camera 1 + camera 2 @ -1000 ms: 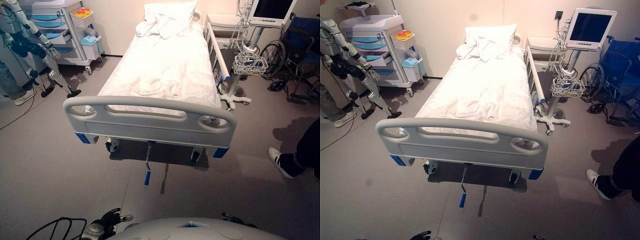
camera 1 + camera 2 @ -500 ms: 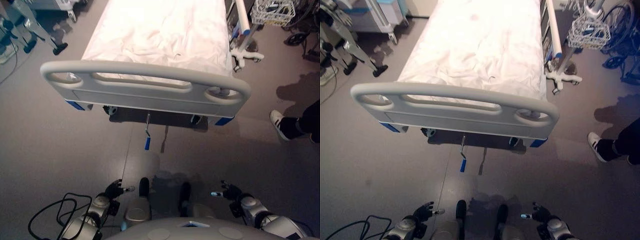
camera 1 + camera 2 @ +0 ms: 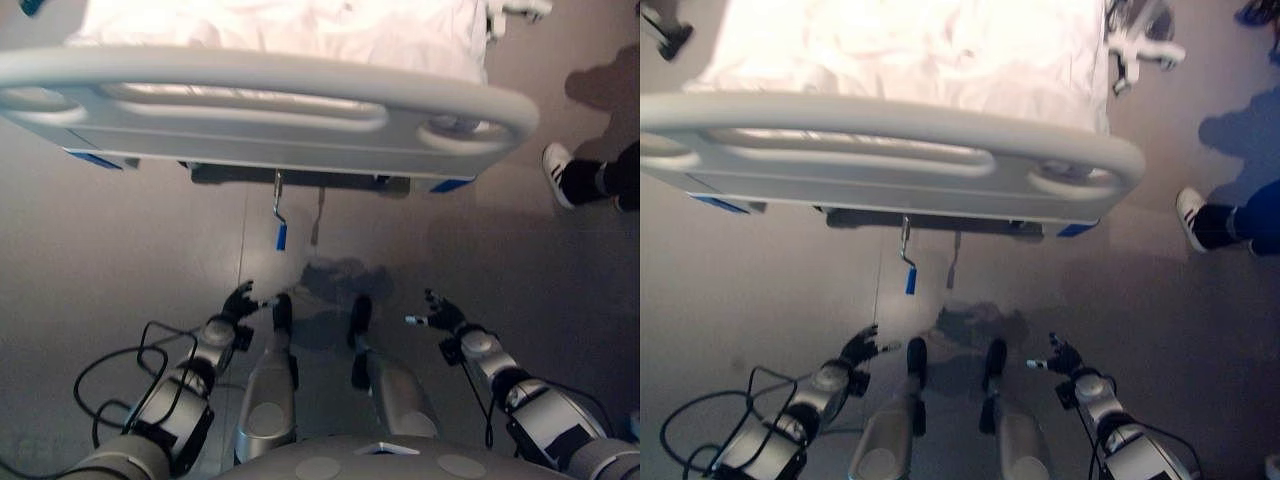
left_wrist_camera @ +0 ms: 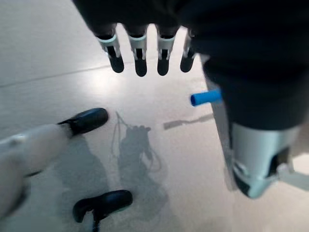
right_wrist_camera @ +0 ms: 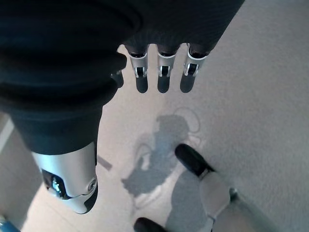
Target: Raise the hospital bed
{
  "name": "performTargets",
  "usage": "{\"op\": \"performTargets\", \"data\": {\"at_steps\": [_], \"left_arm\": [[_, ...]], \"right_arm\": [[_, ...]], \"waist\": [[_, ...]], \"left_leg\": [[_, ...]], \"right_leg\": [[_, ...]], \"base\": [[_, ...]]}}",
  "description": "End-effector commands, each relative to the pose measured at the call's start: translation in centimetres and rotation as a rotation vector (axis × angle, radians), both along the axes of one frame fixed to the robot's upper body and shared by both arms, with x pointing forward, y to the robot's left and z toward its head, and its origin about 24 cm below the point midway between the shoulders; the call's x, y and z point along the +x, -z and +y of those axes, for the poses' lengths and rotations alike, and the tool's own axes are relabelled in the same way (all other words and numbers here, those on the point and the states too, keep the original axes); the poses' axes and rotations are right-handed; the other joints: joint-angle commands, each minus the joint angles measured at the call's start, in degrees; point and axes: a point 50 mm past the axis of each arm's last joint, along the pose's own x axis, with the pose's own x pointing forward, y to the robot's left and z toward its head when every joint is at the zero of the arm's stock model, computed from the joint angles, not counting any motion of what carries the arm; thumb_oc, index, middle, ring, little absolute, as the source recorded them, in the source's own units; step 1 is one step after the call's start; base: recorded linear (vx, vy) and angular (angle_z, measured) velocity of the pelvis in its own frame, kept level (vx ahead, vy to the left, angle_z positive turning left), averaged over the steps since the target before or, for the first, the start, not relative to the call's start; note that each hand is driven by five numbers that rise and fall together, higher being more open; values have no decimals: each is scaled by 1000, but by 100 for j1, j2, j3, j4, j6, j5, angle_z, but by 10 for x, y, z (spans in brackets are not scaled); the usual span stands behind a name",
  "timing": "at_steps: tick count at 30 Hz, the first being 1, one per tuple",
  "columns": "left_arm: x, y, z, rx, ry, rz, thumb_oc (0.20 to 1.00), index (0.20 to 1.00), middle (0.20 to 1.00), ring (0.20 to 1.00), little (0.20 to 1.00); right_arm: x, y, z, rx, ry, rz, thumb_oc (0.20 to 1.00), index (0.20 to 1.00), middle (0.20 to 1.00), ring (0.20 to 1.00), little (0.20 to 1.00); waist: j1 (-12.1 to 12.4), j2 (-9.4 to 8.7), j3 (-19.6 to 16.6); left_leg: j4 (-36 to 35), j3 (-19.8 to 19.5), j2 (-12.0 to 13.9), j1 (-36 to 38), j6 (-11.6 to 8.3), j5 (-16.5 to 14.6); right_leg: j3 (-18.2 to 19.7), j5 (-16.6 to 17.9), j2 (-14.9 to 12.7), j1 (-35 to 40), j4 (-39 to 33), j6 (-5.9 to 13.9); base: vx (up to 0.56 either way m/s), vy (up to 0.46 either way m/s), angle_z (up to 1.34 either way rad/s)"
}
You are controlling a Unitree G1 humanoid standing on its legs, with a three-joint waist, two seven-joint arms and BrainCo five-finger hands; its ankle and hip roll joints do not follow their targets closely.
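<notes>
crank: we see the crank point(image 3: 279, 212) under the footboard point(image 3: 250, 110), blue grip hanging low
axis: roughly 12-to-6, grip at 6
left hand point(image 3: 239, 301): fingers loosely spread, empty; grip lies at its 12 to 1, nearer hand
right hand point(image 3: 437, 313): loosely spread, empty, farther off
person: shoe point(image 3: 556, 172) at 2

Bare floor point(image 3: 120, 250) lies between both hands and the bed's footboard point(image 3: 300, 120), so the way forward is free. The left hand point(image 3: 238, 302) and right hand point(image 3: 437, 313) hang low with fingers relaxed, well apart from each other. The crank point(image 3: 279, 210) with its blue grip hangs under the footboard, ahead of the left hand. A person's shoe point(image 3: 556, 172) stands off to the right.
</notes>
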Motion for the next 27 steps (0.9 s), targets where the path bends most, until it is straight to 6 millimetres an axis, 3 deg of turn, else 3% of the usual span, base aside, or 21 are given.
{"op": "performTargets", "data": {"at_steps": [1, 14, 15, 27], "left_arm": [[15, -15, 1, -22, -65, -87, 1000, 1000, 1000, 1000, 1000], [49, -65, 24, -43, -188, -267, 1000, 1000, 1000, 1000, 1000], [50, -67, 25, -39, -192, -273, 1000, 1000, 1000, 1000, 1000], [73, -118, 44, -18, -242, -444, 1000, 1000, 1000, 1000, 1000]], "right_arm": [[18, -22, -4, -19, -6, -126, 1000, 1000, 1000, 1000, 1000], [53, -64, 16, -21, -56, -336, 1000, 1000, 1000, 1000, 1000], [54, -66, 16, -24, -59, -344, 1000, 1000, 1000, 1000, 1000], [68, -100, 28, 15, -98, -517, 1000, 1000, 1000, 1000, 1000]], "waist": [[-102, 53, 35], [-304, -15, 364], [-301, 10, 368], [-471, -97, 588]], "left_leg": [[102, -50, -230, -323, 232, -93], [41, 23, -216, -1082, 189, 0], [24, -23, -204, -1054, 165, -131], [323, -41, -223, -1839, 171, -194]], "right_leg": [[49, 81, 69, -641, 605, 287], [190, 272, 113, -1468, 531, 319], [212, 138, 138, -1471, 573, 367], [281, 258, 93, -2158, 640, 400]], "base": [[-41, 5, -7], [-19, 8, -4], [55, 7, -2], [5, 1, 0]]}}
